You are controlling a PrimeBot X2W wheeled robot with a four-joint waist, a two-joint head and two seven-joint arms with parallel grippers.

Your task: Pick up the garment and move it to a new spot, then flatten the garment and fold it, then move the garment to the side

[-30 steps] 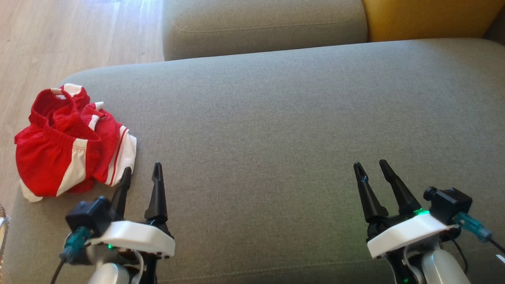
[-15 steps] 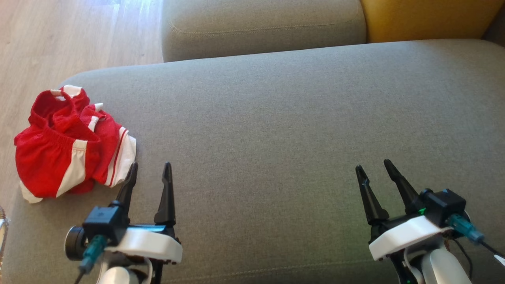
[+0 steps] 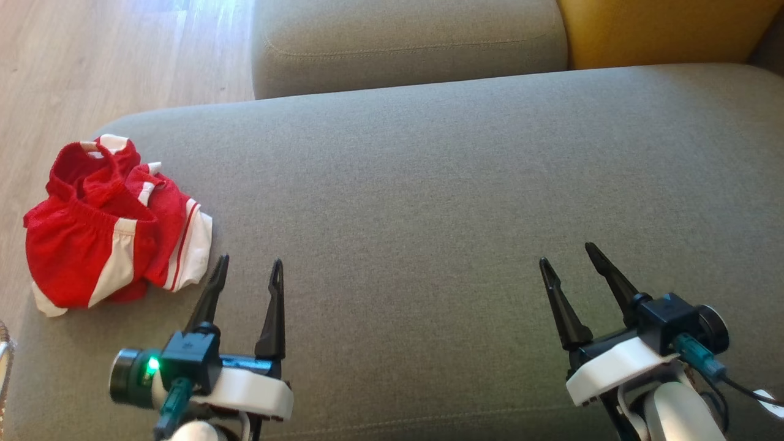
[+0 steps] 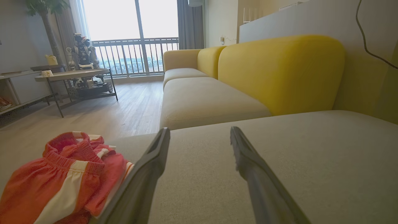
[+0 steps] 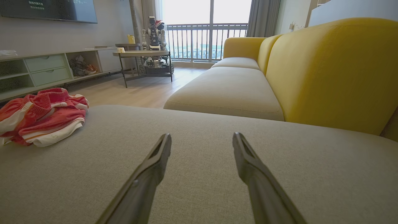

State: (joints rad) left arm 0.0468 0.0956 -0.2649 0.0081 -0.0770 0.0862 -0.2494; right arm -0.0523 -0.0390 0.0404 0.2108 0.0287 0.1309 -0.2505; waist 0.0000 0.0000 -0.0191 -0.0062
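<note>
Crumpled red-and-white garment (image 3: 113, 226) at the left end of the grey cushion (image 3: 441, 184), not yet picked up.

The garment lies bunched on the cushion's left end and reaches the rim, beyond which the wood floor (image 3: 92, 61) shows. Its bulk runs roughly front to back along that edge. The left gripper (image 3: 250, 269) hovers over the cushion's near-left part, fingers spread and empty, with the cloth just beside its tips, ahead and to the left. The right gripper (image 3: 566, 252), also spread and empty, is over the cushion's near-right part, well apart from the cloth. The left arm is plainly nearer, so a short reach left and forward should meet the white hem.
</note>
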